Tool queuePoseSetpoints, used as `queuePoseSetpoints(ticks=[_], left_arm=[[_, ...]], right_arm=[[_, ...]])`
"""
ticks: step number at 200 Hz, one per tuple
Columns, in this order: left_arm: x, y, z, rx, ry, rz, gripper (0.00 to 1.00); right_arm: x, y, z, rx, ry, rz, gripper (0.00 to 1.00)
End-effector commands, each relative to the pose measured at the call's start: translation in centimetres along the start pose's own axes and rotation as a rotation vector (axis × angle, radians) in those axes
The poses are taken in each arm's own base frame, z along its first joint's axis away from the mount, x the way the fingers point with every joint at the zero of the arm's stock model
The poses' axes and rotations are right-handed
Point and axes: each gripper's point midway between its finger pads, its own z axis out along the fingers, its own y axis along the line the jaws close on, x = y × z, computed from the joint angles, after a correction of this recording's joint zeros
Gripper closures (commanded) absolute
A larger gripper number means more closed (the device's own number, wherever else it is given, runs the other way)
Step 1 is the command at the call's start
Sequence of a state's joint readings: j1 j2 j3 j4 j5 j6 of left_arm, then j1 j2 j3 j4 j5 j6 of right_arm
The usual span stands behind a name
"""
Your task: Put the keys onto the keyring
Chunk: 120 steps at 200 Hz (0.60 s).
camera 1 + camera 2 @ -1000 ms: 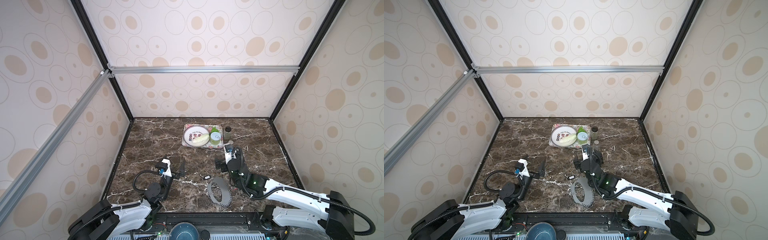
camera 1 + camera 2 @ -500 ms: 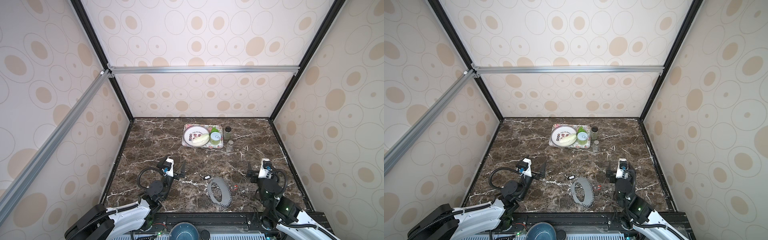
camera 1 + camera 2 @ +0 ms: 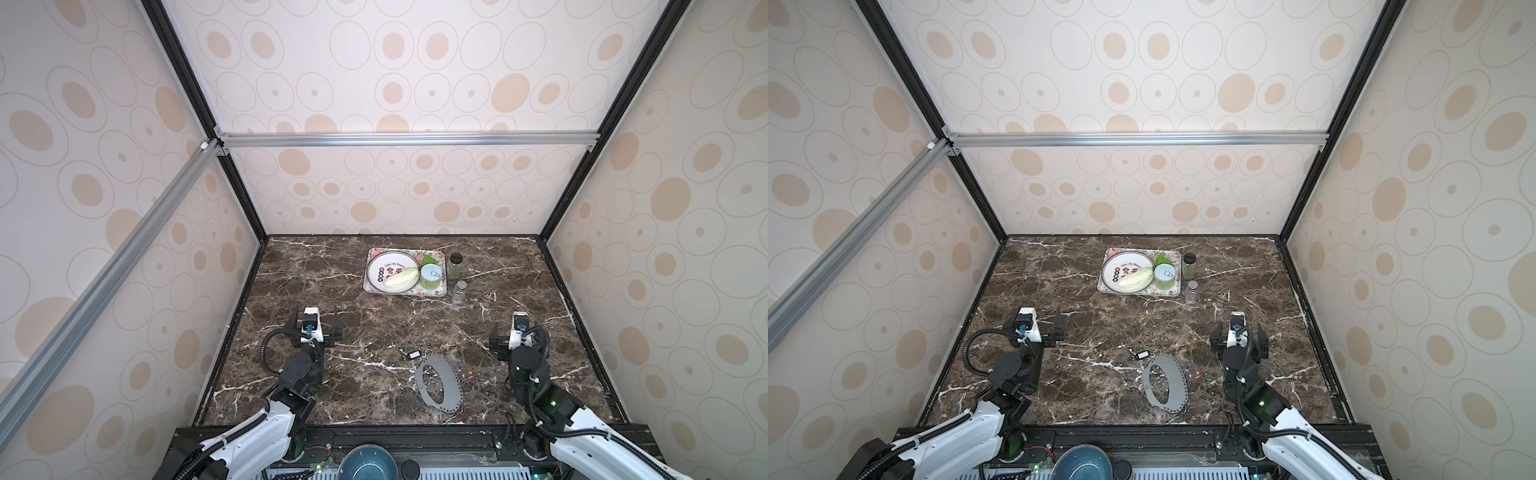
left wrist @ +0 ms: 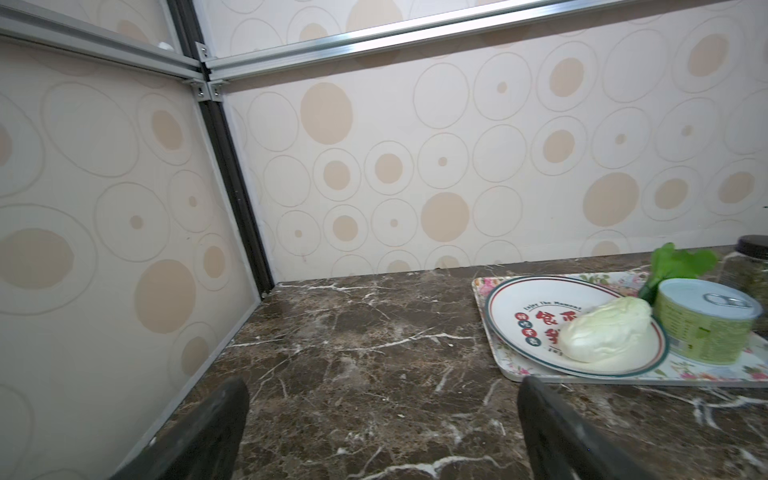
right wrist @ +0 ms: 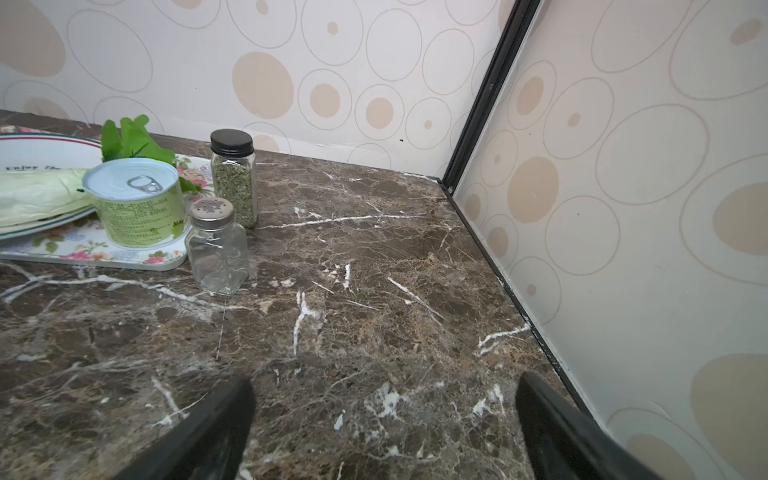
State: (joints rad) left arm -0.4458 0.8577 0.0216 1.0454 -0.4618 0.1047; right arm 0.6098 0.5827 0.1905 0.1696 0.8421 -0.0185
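lying flat on the marble table [image 3: 374, 328] near its front edge, the keyring [image 3: 439, 388] has the black-tagged key [image 3: 413, 354] at its far tip and the red-tagged key [image 3: 471, 376] just beside its right rim. whether either is hooked through a hole is too small to tell, though the red one looks apart. both claws are released and empty: the left gripper [image 3: 316, 320] and right gripper [image 3: 1239, 332] hover well apart from the pieces, so the threading seems unfinished, perhaps not begun.
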Motion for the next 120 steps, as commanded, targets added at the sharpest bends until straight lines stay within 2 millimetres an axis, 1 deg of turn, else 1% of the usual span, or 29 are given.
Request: queuePoseSetpoints(ticks=[1, 8, 18, 24, 34, 42, 50, 63, 76, 89, 90, 94, 100, 104, 105, 108, 112, 118, 120], left_arm=[[1.3, 2.4, 0.4, -0.086, 0.027, 0.047, 0.0], [2.0, 3.2, 0.8, -0.122, 0.048, 0.046, 0.0], [3.1, 4.3, 1.3, -0.174, 0.087, 0.039, 0.0], [3.7, 4.7, 1.7, -0.192, 0.106, 0.031, 0.0], [4.8, 5.4, 2.3, -0.214, 0.134, 0.009, 0.0], [4.9, 5.9, 2.9, -0.243, 0.132, 0.005, 0.0], [5.0, 5.8, 3.7, -0.243, 0.143, 0.018, 0.0], [5.2, 5.7, 4.8, -0.243, 0.147, 0.025, 0.0], [4.9, 5.7, 5.6, -0.242, 0.122, 0.026, 0.0], [6.1, 5.2, 6.3, -0.19, 0.123, -0.014, 0.0], [6.5, 5.1, 6.3, -0.186, 0.134, -0.01, 0.0], [7.0, 5.1, 6.4, -0.183, 0.127, -0.016, 0.0], [6.5, 5.7, 6.6, -0.217, 0.089, -0.001, 0.01], [6.9, 5.5, 6.5, -0.216, 0.114, -0.004, 0.0], [6.8, 5.5, 6.6, -0.211, 0.112, -0.011, 0.0], [7.4, 5.3, 6.6, -0.2, 0.15, -0.015, 0.0], [7.7, 5.3, 6.8, -0.195, 0.174, -0.021, 0.0], [7.8, 5.5, 7.1, -0.197, 0.169, -0.02, 0.01], [7.5, 5.5, 7.1, -0.199, 0.152, -0.021, 0.01]], right_arm=[[-1.3, 0.9, 1.0, -0.015, -0.037, -0.012, 0.0], [-0.7, 1.3, 1.4, -0.022, -0.032, -0.022, 0.0], [0.3, 2.3, 2.1, -0.073, -0.023, -0.035, 0.0], [0.9, 3.1, 2.4, -0.11, -0.013, -0.053, 0.01], [1.5, 3.8, 2.8, -0.124, 0.008, -0.08, 0.01], [1.6, 4.0, 3.2, -0.118, 0.029, -0.097, 0.01], [1.8, 4.3, 3.4, -0.13, 0.054, -0.107, 0.0], [1.6, 4.1, 3.6, -0.109, 0.042, -0.1, 0.0], [1.4, 3.8, 3.9, -0.094, 0.03, -0.077, 0.0], [1.5, 3.4, 4.5, -0.081, 0.048, -0.055, 0.01], [1.5, 3.4, 4.5, -0.079, 0.05, -0.053, 0.0], [1.7, 3.4, 4.7, -0.079, 0.06, -0.048, 0.0], [1.7, 3.3, 5.0, -0.078, 0.07, -0.04, 0.01], [1.8, 3.2, 5.2, -0.076, 0.079, -0.035, 0.0], [1.8, 3.2, 5.3, -0.074, 0.081, -0.035, 0.01], [1.9, 3.1, 5.4, -0.071, 0.087, -0.033, 0.01], [1.8, 3.0, 5.6, -0.066, 0.087, -0.027, 0.0], [1.8, 2.9, 5.8, -0.055, 0.09, -0.022, 0.0], [1.8, 2.9, 5.9, -0.053, 0.089, -0.021, 0.0]])
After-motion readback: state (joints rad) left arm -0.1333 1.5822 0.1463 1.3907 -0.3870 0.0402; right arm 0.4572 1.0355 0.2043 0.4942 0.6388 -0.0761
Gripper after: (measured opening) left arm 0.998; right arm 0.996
